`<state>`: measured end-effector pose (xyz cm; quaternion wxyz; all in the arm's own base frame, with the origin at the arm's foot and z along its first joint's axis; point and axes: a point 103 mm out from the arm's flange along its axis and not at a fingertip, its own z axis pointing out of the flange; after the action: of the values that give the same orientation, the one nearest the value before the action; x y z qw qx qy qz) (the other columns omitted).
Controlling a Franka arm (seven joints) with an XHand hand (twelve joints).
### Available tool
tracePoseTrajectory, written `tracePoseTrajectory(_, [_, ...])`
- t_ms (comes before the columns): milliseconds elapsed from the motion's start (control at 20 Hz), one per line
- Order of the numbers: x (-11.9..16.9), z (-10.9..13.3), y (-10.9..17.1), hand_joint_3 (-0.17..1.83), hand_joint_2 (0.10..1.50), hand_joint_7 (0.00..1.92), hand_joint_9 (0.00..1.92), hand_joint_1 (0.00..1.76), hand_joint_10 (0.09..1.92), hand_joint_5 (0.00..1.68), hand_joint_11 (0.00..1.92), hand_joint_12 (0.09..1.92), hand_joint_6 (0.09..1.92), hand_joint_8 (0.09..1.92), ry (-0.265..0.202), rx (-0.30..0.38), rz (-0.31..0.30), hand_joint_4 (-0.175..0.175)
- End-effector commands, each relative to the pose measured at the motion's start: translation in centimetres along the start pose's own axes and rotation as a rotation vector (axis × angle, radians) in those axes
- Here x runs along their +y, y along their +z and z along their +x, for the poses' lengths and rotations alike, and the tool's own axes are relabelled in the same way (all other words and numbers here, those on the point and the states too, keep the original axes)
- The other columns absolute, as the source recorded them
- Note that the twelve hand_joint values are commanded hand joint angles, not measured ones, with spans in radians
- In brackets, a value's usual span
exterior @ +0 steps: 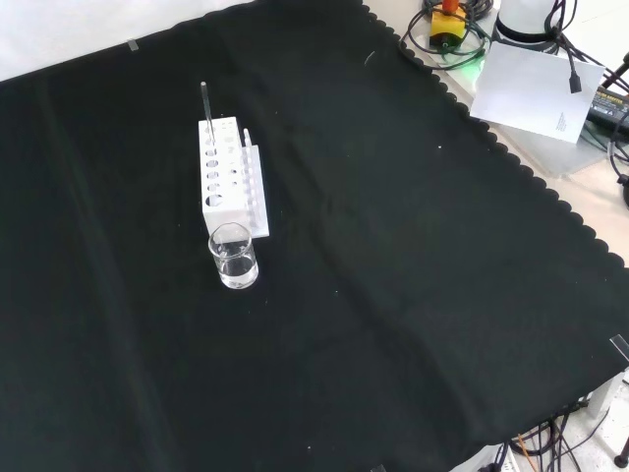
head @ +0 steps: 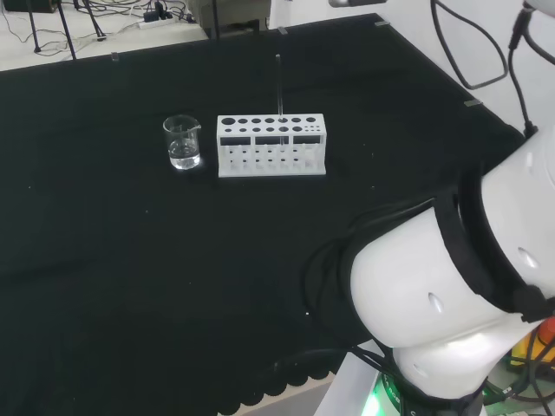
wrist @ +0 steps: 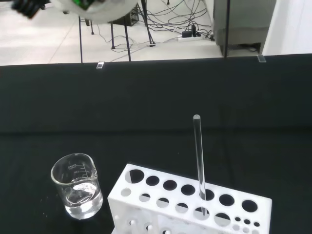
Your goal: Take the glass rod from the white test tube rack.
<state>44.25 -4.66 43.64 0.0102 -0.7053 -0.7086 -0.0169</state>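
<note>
- The glass rod (wrist: 198, 156) stands upright in a hole of the white test tube rack (wrist: 185, 204), its top free for grasping
- A beaker (wrist: 76, 191) stands just beside the rack
- The hand's state cannot be told

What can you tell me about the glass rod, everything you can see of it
The glass rod is a thin, straight, clear stick with a rounded top end. It stands about upright in one of the large holes of the white test tube rack, with most of its length rising above the rack's top plate. In the head view its hole lies in the back row, right of the middle. Nothing but the rack touches it. A small glass beaker stands apart, beyond the rack's far end from it.
</note>
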Motion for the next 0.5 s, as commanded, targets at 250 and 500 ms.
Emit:
tracePoseTrajectory(250, [4.6,-1.1,5.1,0.68,0.73,0.56,0.86,0.77,0.74,0.38,0.50,1.32,0.09,0.83,-0.021,0.004,0.043,-0.132])
tracePoseTrajectory(500, [6.0,-1.2,6.7,0.68,0.74,0.58,0.88,0.76,0.74,0.38,0.51,1.32,0.09,0.84,-0.022,-0.009,0.054,-0.133])
